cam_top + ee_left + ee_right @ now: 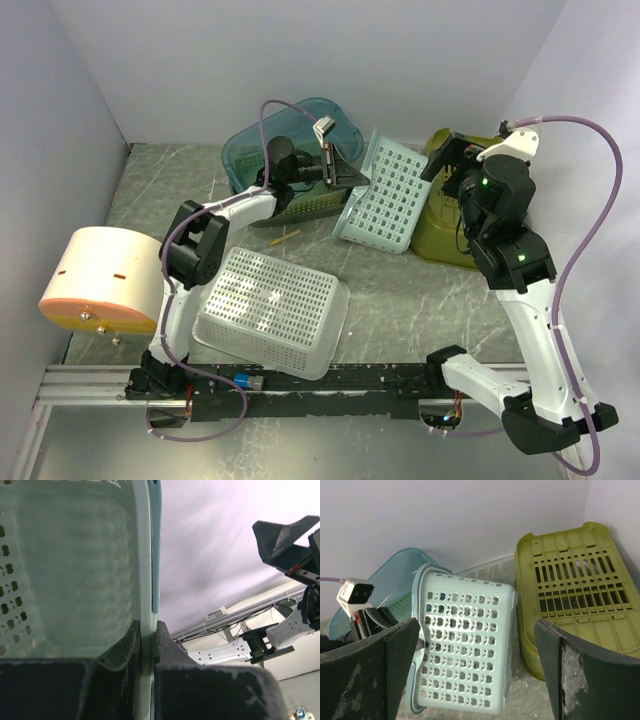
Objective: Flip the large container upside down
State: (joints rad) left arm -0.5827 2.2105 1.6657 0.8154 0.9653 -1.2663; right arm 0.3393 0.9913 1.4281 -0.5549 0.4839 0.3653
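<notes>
Left arm was stretched forward across the worktop, wrist rolled. Left end effector was clamped on the rim of the pale-blue perforated container. The left wrist view showed the fingers pinching the thin wall edge from both sides.

Right arm stood raised at the right side, elbow bent. Right end effector had its jaws wide apart, holding nothing, and faced the containers.

- Teal tub sat at the back, just behind the left wrist.
- Olive container leaned at the right rear, just beside the pale-blue one.
- White basket lay inverted near the arm bases.
- Cream drum sat far left.
- Small stick lay on the worktop.

Pale-blue container was tipped on edge between tub and olive container, in front of the right jaws and apart from them.
</notes>
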